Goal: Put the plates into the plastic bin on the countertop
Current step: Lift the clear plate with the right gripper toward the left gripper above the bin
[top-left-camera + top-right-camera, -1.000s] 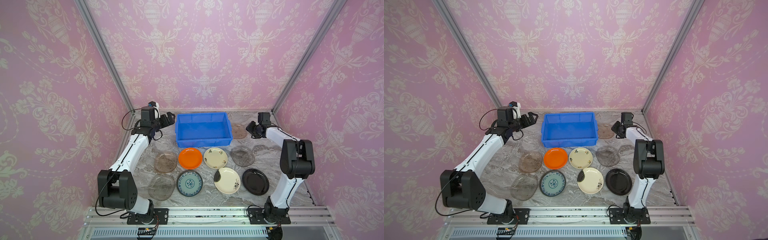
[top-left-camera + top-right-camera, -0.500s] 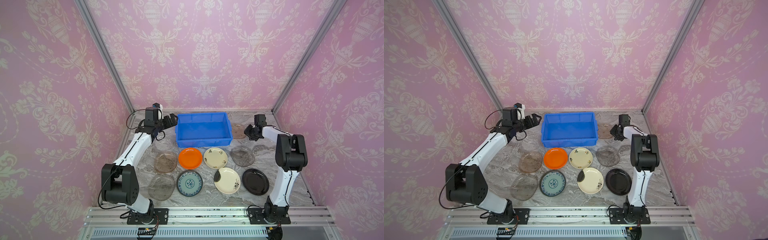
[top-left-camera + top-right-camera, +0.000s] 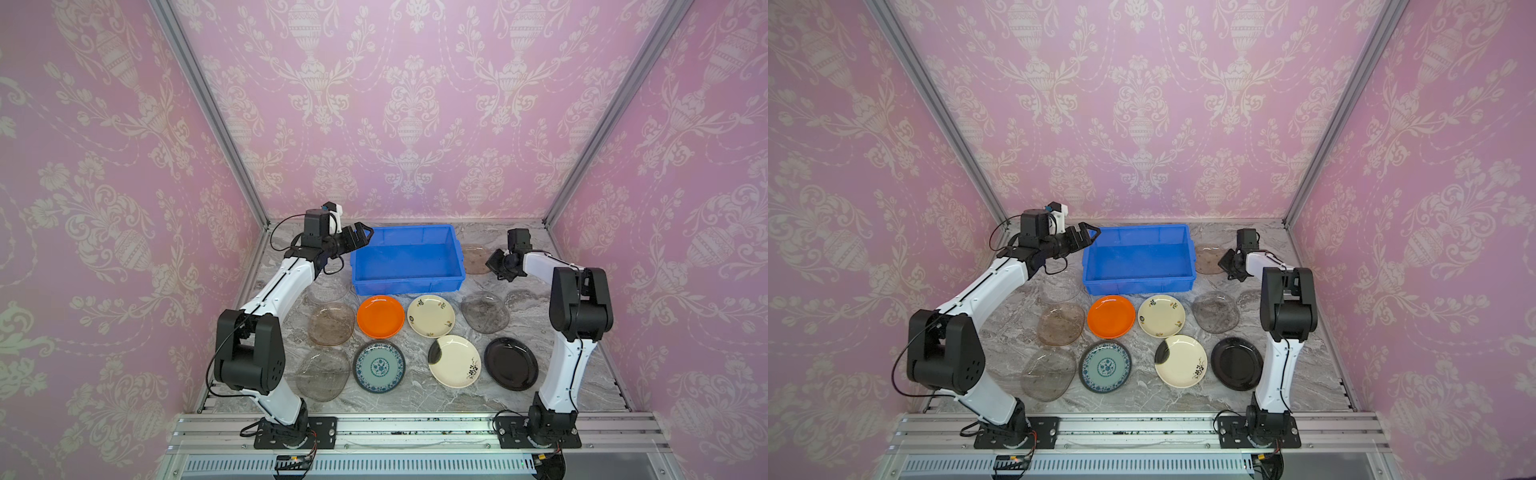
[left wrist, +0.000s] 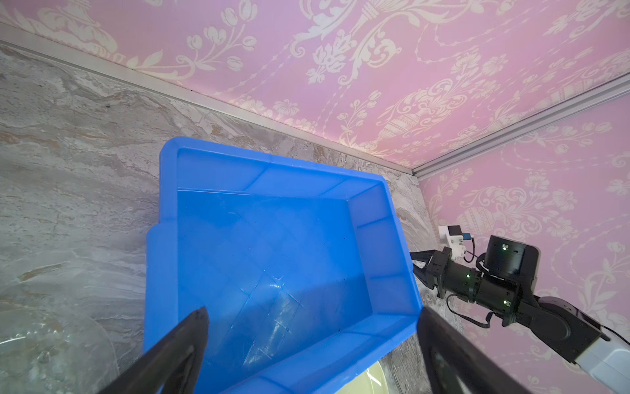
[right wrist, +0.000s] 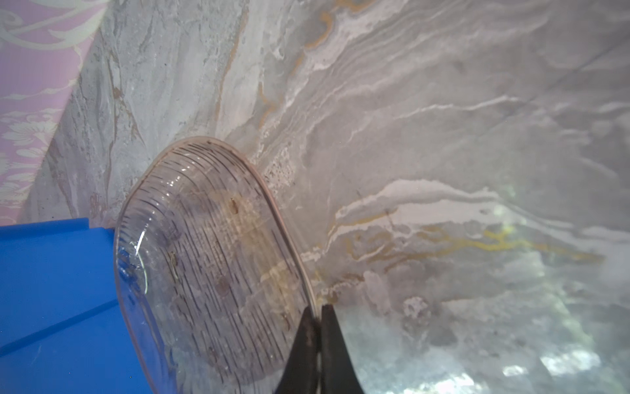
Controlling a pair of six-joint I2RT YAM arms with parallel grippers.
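— What does the room look like?
— Pink damask walls close three sides, with metal posts in the far corners. The countertop is grey marble with brownish veins.
— And the bin?
— The bin sits mid-way along the far edge. The plates lie flat in two rows in front of it, orange and black among them.
— The grippers?
— The left gripper hangs over the bin's far left corner, jaws spread wide. The right gripper pinches the rim of a glass plate just beside the bin's right wall, near the far right corner.
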